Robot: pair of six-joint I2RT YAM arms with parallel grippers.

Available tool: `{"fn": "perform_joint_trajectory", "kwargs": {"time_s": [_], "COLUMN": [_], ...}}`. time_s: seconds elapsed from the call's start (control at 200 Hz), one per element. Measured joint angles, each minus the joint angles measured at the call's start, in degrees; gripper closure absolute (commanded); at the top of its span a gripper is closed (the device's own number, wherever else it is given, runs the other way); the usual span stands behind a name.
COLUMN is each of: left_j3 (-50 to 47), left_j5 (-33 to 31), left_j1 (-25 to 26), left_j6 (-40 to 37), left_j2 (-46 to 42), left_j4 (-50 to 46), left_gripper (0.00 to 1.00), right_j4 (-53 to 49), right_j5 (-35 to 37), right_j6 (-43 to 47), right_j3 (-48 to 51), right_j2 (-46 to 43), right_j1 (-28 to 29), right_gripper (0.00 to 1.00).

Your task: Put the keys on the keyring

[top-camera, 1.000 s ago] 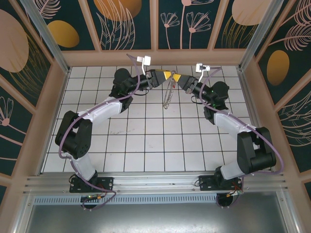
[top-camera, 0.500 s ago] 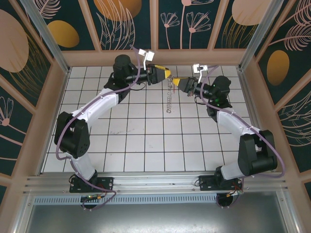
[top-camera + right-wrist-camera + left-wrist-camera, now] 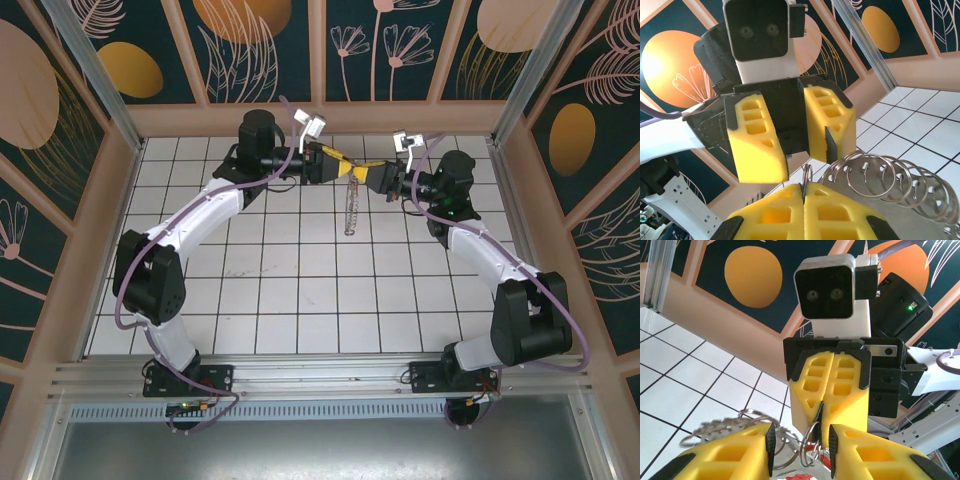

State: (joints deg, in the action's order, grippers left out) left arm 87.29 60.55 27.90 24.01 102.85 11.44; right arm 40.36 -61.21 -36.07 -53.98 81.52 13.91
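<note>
Both grippers meet tip to tip, raised above the far middle of the table. My right gripper (image 3: 803,186) (image 3: 366,172) is shut on a thin steel keyring (image 3: 807,172) that stands up out of its pads. A flat metal plate with several more rings (image 3: 880,175) hangs from there (image 3: 350,205). My left gripper (image 3: 801,452) (image 3: 340,160) faces it with jaws apart, and the held keyring (image 3: 811,437) stands in the gap, touching neither pad. The ringed metal plate blurs at the left. A small red bit low between my left fingers is unclear.
The white tiled table (image 3: 300,290) lies below both raised arms. A wooden back wall (image 3: 320,118) stands close behind the grippers. Aluminium posts (image 3: 95,70) rise at the corners, and the arm bases sit at the near edge.
Both arms have sunk slightly. The metal plate with its rings has swung from slanting left to hanging straight below the grippers. The right gripper's hold has stayed the same.
</note>
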Motion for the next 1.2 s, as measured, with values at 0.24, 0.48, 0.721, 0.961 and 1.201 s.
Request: {"fn": "perform_joint_trajectory", "kwargs": {"time_s": [0.24, 0.48, 0.721, 0.961, 1.201], "left_j3": [0.0, -0.11, -0.52, -0.72, -1.64], "left_j5": [0.7, 2.08, 2.78, 3.3, 3.17], "left_j1": [0.0, 0.02, 0.33, 0.72, 0.83], "left_j6": [1.07, 4.02, 5.31, 6.08, 7.21], "left_j2": [0.9, 1.07, 1.68, 2.21, 2.23], "left_j4": [0.59, 4.39, 6.56, 7.15, 9.99], "left_gripper": [0.68, 0.9, 0.77, 0.89, 1.0], "right_j4": [0.04, 0.09, 0.33, 0.33, 0.24], "right_j5": [0.0, 0.02, 0.0, 0.02, 0.24], "right_j6": [-0.02, -0.04, -0.24, -0.26, -0.42], "right_j3": [0.0, 0.0, 0.0, 0.0, -0.04], "right_j2": [0.0, 0.0, 0.0, 0.0, 0.0], "right_j1": [-0.02, -0.11, -0.33, -0.33, -0.7], "right_gripper": [1.0, 1.0, 1.0, 1.0, 0.83]}}
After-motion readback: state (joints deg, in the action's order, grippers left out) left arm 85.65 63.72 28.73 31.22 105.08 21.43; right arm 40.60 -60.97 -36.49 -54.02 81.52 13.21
